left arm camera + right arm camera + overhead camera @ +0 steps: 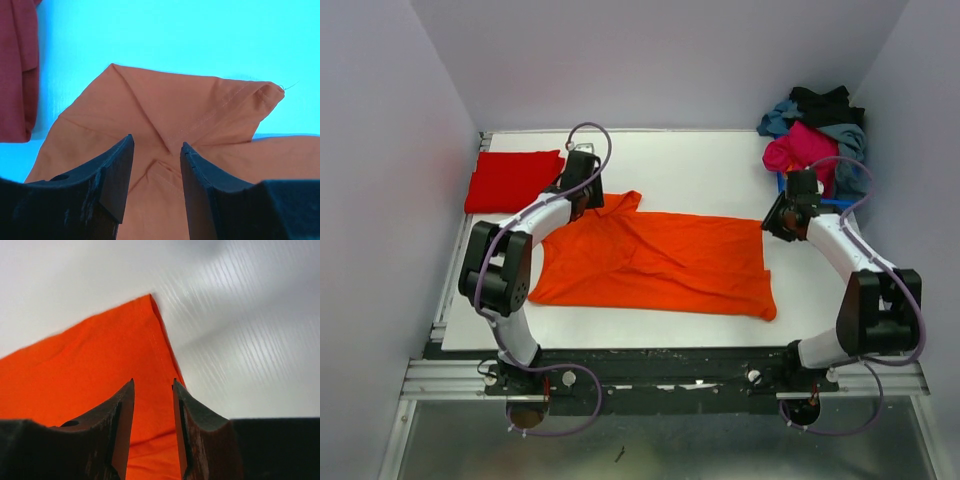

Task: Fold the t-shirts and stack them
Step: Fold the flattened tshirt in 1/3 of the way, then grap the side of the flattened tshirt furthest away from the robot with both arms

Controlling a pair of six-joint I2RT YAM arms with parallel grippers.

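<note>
White table [700,165], orange shirt [660,260] flat; left end effector [157,142], right end effector [153,382] parted, empty, at edge.

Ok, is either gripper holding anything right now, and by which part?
Nothing is held. The left gripper stands open over a sleeve of the orange t-shirt, and the right gripper stands open over its hem corner.

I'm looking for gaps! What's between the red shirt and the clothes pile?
In the top view, the left claw sits beside the red t-shirt; from there to the clothes pile it is bare white table.
</note>
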